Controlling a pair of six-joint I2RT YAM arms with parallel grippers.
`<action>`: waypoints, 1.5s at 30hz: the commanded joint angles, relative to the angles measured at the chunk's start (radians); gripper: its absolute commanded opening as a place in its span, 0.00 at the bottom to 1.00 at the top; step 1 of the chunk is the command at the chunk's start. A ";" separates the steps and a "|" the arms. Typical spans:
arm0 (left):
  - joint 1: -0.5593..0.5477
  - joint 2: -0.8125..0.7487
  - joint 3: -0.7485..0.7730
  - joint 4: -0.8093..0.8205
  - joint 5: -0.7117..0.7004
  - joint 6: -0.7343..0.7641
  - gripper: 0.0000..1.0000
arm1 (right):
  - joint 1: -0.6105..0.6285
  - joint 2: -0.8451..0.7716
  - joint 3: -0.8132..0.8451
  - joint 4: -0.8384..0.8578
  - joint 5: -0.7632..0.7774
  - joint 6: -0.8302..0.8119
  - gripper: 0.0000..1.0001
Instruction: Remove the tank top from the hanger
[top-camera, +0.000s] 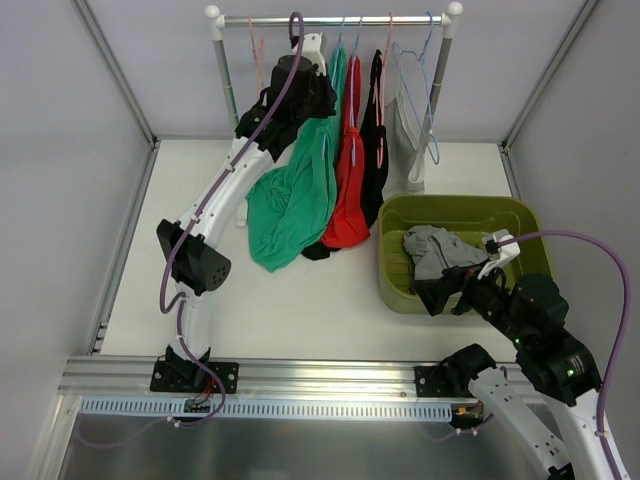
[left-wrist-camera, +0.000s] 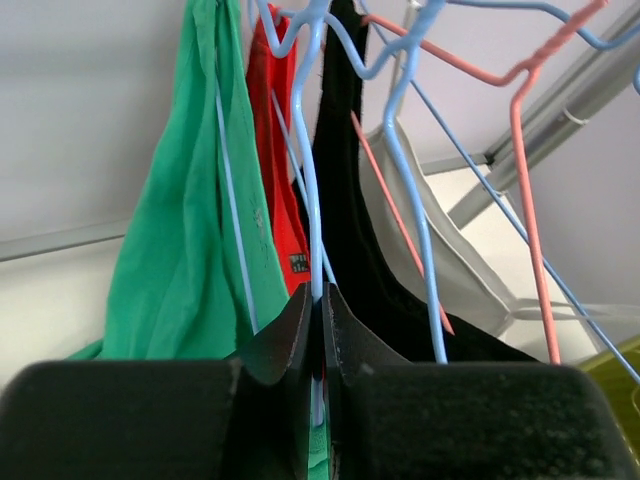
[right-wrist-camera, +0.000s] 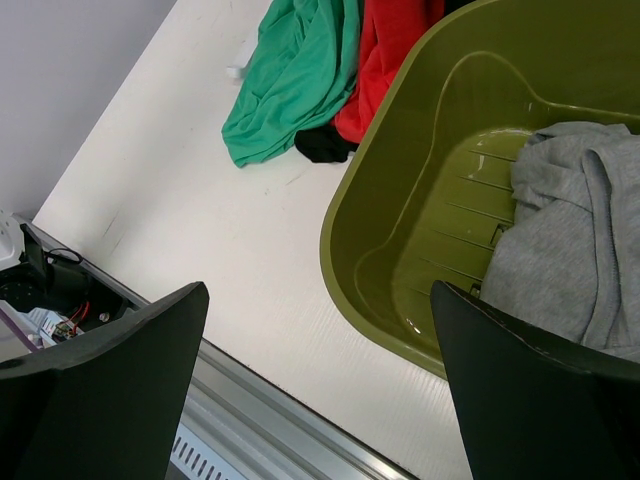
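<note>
Left gripper (left-wrist-camera: 320, 305) clamped shut on a blue hanger wire (left-wrist-camera: 312, 200) at the rail (top-camera: 330, 19). Green tank top (left-wrist-camera: 180, 250) hangs just beside it, long axis straight down, hem on the counter (top-camera: 300, 310). Left arm nearer. Right gripper (right-wrist-camera: 318, 345) wide open, holding nothing, over the bin (right-wrist-camera: 380, 210).

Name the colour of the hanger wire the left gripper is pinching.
Hanger wire: light blue, best in left wrist view.

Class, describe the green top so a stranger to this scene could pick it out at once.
Start at the clothes rail at the back. Of the garments hanging from it, the green top is the leftmost, next to the red one. It alone is green, and its cloth spreads widest.
</note>
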 joint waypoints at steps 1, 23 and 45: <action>0.001 -0.139 -0.001 0.064 -0.101 0.020 0.00 | -0.003 0.015 -0.004 0.029 -0.006 -0.010 0.99; -0.012 -0.721 -0.504 0.069 0.050 -0.079 0.00 | -0.003 0.030 0.045 0.032 0.036 -0.018 0.99; -0.015 -1.520 -0.845 0.017 0.592 -0.096 0.00 | 0.002 0.378 0.218 0.388 -0.453 0.049 1.00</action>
